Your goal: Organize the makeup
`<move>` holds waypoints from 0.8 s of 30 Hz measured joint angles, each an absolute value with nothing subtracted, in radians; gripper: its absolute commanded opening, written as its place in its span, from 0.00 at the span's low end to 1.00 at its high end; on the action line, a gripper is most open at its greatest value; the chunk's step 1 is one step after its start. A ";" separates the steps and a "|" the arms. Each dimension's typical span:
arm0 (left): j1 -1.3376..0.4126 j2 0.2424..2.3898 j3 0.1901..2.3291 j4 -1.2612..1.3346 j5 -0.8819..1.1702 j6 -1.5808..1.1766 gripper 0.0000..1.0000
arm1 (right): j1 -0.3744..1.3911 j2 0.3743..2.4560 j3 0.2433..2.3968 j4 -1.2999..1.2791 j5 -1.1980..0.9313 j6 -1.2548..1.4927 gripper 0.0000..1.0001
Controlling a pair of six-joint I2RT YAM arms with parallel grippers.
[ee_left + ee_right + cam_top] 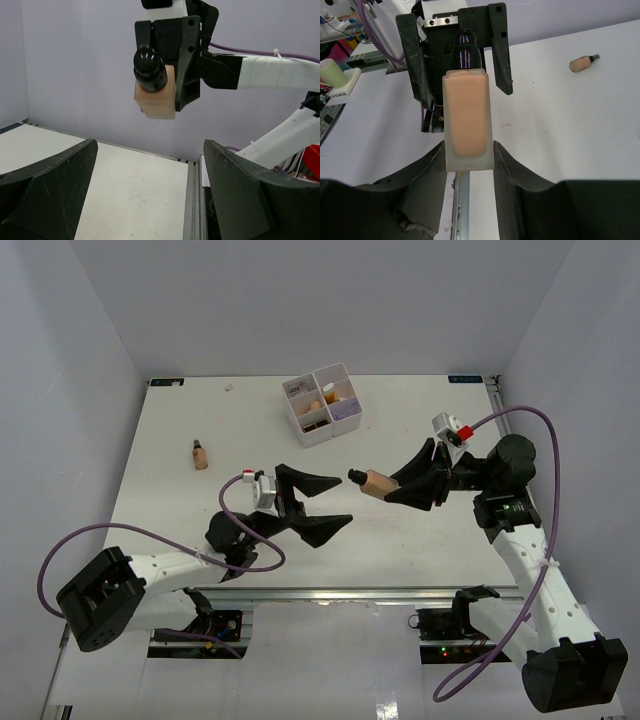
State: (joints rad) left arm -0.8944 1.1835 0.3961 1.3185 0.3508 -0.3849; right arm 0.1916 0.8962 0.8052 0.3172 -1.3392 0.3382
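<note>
Your right arm reaches in from the right side of the table (420,540) with its elbow raised and its wrist turned toward the middle. The right gripper (392,490) is pinching the tan bottle (374,481) by the lower part of its body, one finger on each flat side. In the right wrist view you see both pads (432,167) pressed against the bottle with no gap.

Your left arm lies low along the near edge, with the forearm angled up and the wrist facing right. The left gripper (346,502) is spread wide and holds nothing. Its two fingers (55,180) frame the bottom corners of the left wrist view.

The tan bottle hangs in the air above the middle of the table, between the two grippers. Its long axis runs roughly left to right and near level. The dark cap points left at the left gripper and the base sits back in the right gripper. The cap is just ahead of the left fingertips and apart from them.

You have two bottles in view. One is held, and a smaller tan bottle (201,455) lies on the table well to the left, its dark cap toward the far edge.

One white five-compartment box (345,422) sits near the far edge. Its contents are too small for you to count.
</note>
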 measured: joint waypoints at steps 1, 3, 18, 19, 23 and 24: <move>-0.894 1.192 0.410 1.318 0.356 -0.382 0.97 | 0.196 0.896 0.801 0.317 -1.339 0.338 0.08; -0.894 1.207 0.440 1.317 0.366 -0.375 0.97 | 0.205 0.895 0.794 0.317 -1.340 0.337 0.08; -0.894 1.285 0.564 1.259 0.434 -0.379 0.85 | 0.264 0.892 0.789 0.147 -1.335 0.110 0.08; -0.894 1.287 0.564 1.250 0.436 -0.380 0.85 | 0.265 0.893 0.789 0.129 -1.334 0.092 0.08; -0.894 1.287 0.570 1.212 0.450 -0.382 0.74 | 0.270 0.901 0.789 0.079 -1.328 0.046 0.08; -0.894 1.287 0.573 1.204 0.454 -0.382 0.70 | 0.271 0.902 0.789 0.071 -1.326 0.035 0.08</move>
State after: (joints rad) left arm -0.8944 1.2865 0.5726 1.2042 0.4539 -0.3816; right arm 0.2707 0.9015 0.7895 0.0713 -1.3262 0.0355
